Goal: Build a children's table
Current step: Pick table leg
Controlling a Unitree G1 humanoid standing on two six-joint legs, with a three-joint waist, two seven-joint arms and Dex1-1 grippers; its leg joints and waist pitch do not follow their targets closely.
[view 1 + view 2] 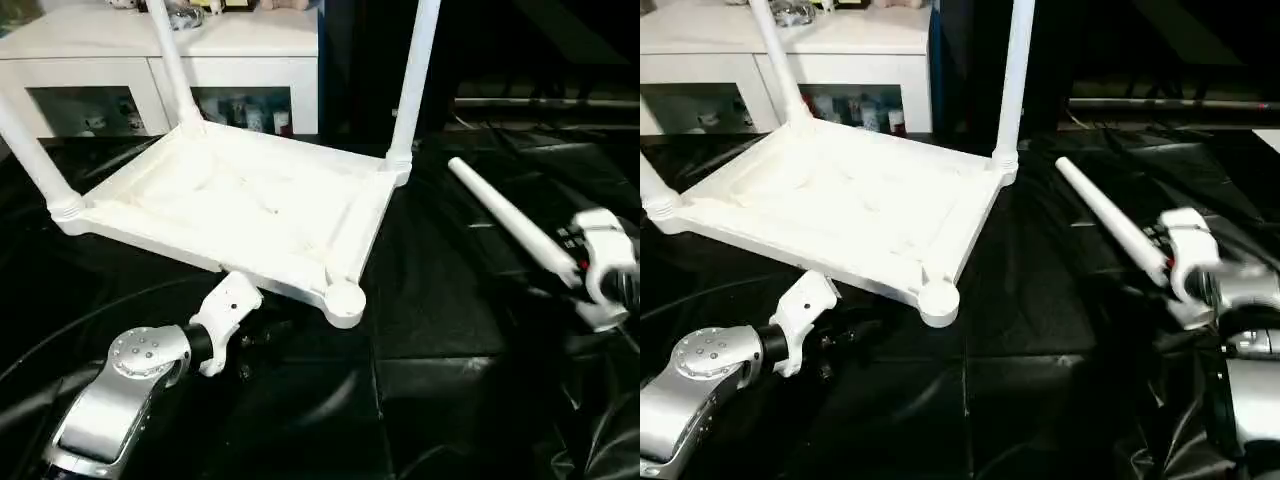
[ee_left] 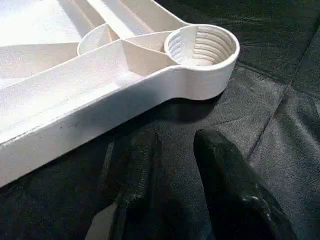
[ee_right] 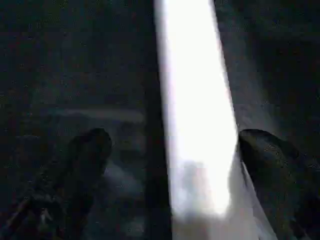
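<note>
Nearest, left gripper (image 2: pixel 172 150): fingers slightly parted, empty, just short of the tabletop's (image 1: pixel 235 205) open corner socket (image 2: pixel 201 46). Right of tabletop, right gripper (image 3: pixel 170 150): fingers spread wide around loose leg (image 1: pixel 505 222), one finger (image 3: pixel 272 165) touching it. Tabletop upside down on black sheet (image 1: pixel 450 340), three legs (image 1: pixel 412 75) upright. Beyond, white cabinet (image 1: pixel 250 60).

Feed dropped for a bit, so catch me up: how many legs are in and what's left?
Three legs stand in the upturned tabletop. The fourth leg lies between the open fingers of the right gripper, not clamped. The near corner socket is empty; the left gripper rests beside it. Left: screw that leg in.
</note>
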